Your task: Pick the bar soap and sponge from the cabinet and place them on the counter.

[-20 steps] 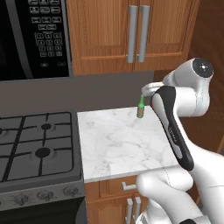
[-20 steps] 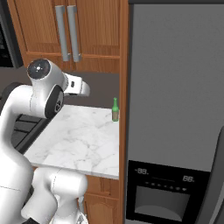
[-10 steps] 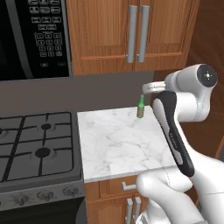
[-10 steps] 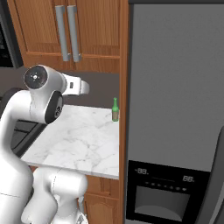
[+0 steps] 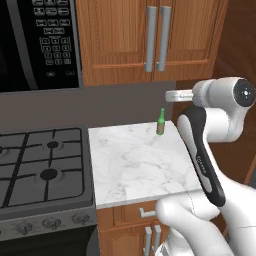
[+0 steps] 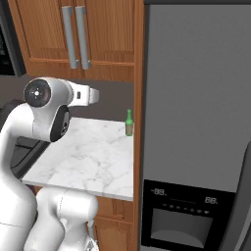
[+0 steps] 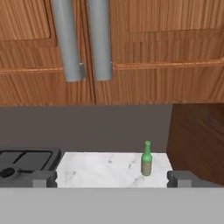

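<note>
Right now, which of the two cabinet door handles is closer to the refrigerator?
The right-hand handle of the cabinet; the other handle hangs beside it, on the microwave's side.

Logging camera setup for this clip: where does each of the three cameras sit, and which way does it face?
Left base view: behind the arm on its left, looking forward and down at the counter, stove and closed cabinet; the arm rises at lower right.
Right base view: behind on its right, facing the same counter beside the grey fridge; the arm rises at lower left.
Hand view: on the hand, facing the cabinet doors level; the fingers stand wide apart at the bottom.
All three share the green bottle at the counter's back corner.
</note>
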Controlling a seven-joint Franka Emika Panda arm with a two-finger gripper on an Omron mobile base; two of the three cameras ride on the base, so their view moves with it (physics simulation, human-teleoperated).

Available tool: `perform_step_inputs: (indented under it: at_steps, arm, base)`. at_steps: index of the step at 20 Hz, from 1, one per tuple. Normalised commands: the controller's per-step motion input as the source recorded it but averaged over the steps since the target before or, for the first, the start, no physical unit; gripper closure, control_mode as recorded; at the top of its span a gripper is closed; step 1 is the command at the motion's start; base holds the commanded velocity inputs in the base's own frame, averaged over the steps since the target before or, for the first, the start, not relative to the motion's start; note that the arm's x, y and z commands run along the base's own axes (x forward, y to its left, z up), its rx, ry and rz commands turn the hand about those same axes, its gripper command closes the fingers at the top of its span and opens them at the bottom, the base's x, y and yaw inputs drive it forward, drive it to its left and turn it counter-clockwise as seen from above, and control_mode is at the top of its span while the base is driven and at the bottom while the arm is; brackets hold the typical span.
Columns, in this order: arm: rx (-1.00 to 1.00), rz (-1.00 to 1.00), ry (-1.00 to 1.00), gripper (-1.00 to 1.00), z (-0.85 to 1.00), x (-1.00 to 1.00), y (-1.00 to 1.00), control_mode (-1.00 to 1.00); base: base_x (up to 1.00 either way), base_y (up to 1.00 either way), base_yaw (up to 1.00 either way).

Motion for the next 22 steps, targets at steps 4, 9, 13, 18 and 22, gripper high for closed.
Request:
perform_step_inputs:
  at_steps: [4,9,13,18,22]
  arm:
    - [0.01,0.00,-0.15,-1.00,0.17,-0.07,0.00,-1.00]
    - [0.00,0.00,-0.18,-1.00,0.06,-0.07,0.00,-1.00]
    - [0.00,0.00,-0.19,-1.00,0.03,-0.01,0.00,-1.00]
    - [0.00,0.00,-0.19,-1.00,0.16,-0.10,0.00,-1.00]
    - [0.00,0.00,-0.18,-1.00,0.21,-0.07,0.00,-1.00]
  base:
    - [0.00,0.00,0.00]
    - [0.00,0.00,0.00]
    - [0.00,0.00,0.00]
    - [0.00,0.00,0.00]
    - [0.00,0.00,0.00]
